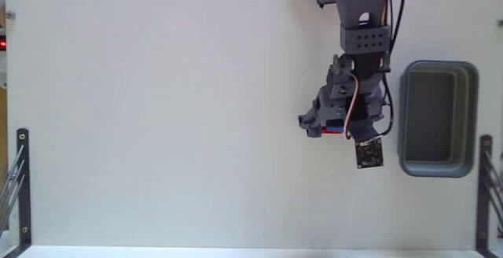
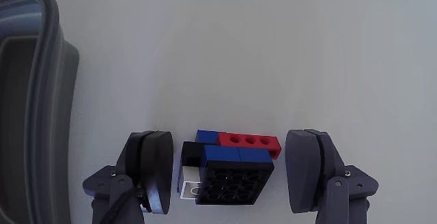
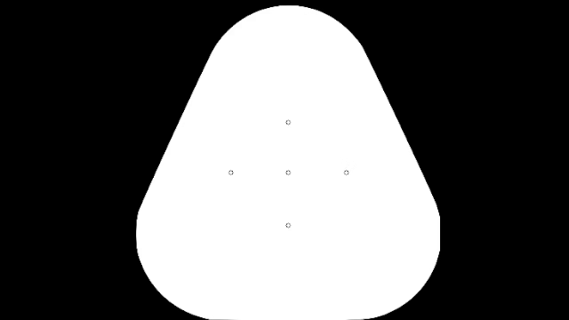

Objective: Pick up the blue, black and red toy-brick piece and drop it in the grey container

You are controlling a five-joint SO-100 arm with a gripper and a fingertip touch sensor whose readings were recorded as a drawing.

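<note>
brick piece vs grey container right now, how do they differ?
Size: the toy-brick piece is tiny; the grey container is far bigger.
Colour: the brick piece is blue, black and red; the container is plain grey with a darker inside.
Place: the brick piece sits between the open pincer fingers; the container stands apart, untouched.
Both rest on the white table.

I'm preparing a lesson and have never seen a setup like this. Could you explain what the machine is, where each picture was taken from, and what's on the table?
This is a small robot arm on a white table. The fixed view looks down from above; the wrist view rides on the arm. Its gripper has two fingers, open here, either side of the toy-brick piece: blue, black and red. Nothing is held yet. The grey container sits beside the arm.
</note>
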